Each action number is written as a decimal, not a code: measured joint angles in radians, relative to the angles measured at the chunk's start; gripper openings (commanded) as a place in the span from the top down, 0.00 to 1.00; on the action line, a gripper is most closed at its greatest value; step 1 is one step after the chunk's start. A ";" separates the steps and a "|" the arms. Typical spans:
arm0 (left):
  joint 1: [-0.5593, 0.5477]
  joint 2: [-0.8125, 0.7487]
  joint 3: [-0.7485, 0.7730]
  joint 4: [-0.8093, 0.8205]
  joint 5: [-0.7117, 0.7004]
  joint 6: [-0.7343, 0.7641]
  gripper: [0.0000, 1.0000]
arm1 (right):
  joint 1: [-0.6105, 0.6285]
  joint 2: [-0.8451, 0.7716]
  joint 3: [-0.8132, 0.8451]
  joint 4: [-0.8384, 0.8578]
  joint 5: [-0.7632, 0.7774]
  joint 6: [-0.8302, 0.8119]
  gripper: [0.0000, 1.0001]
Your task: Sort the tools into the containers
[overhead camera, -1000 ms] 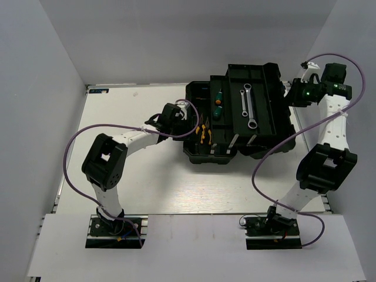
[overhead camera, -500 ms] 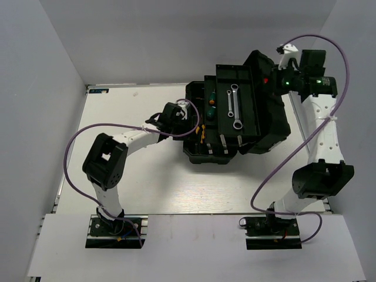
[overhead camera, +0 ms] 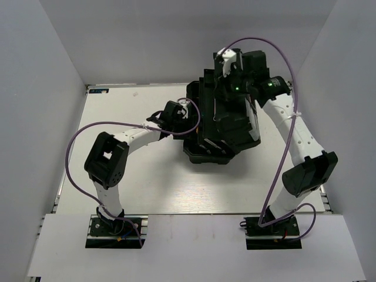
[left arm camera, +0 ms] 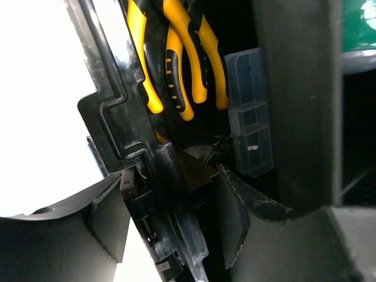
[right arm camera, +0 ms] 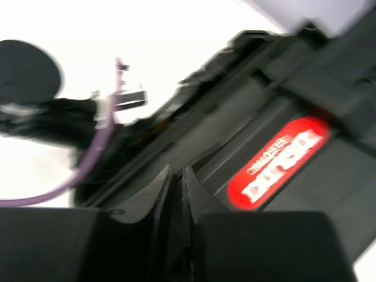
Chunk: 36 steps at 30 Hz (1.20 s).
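One toolbox (overhead camera: 202, 148) stands at the upper centre of the bench (overhead camera: 147, 182), its back near the far edge. Its lid (overhead camera: 238, 120) is tilted up steeply over the right part of the base.

Two arms reach it. The left hand (overhead camera: 176, 116) is at the box's left wall. In the left wrist view its two fingers (left arm camera: 64, 235) stand apart with that wall between them, but I cannot tell whether they press on it. The right hand (overhead camera: 230, 82) is on top of the raised lid. In the blurred right wrist view its fingers are clenched to a thin slit with nothing seen between them, just beside the one red label (right arm camera: 276, 161).

Inside the box by the left wall lie yellow-handled pliers (left arm camera: 176, 70). At least three yellow limbs show, and whether that is one pair or two cannot be told. Beside them sits one clear divided insert (left arm camera: 249, 111). One green handle (left arm camera: 359, 26) shows at the upper right.

Open bench lies to the left of the box and below it, down to the arm bases. White walls close the left, right and far sides.
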 measured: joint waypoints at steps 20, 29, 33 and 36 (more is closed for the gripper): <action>-0.005 0.015 0.079 -0.099 -0.046 -0.008 0.33 | 0.062 -0.206 -0.103 -0.128 0.013 -0.006 0.52; 0.009 -0.145 0.137 -0.182 -0.143 0.038 0.19 | 0.057 -0.249 -0.220 -0.109 0.063 -0.017 0.48; 0.011 -0.250 0.198 -0.159 -0.165 0.042 0.18 | 0.053 -0.275 -0.257 -0.104 0.072 -0.023 0.47; 0.010 -0.296 0.214 -0.134 -0.178 0.041 0.18 | 0.051 -0.304 -0.291 -0.088 0.086 -0.027 0.43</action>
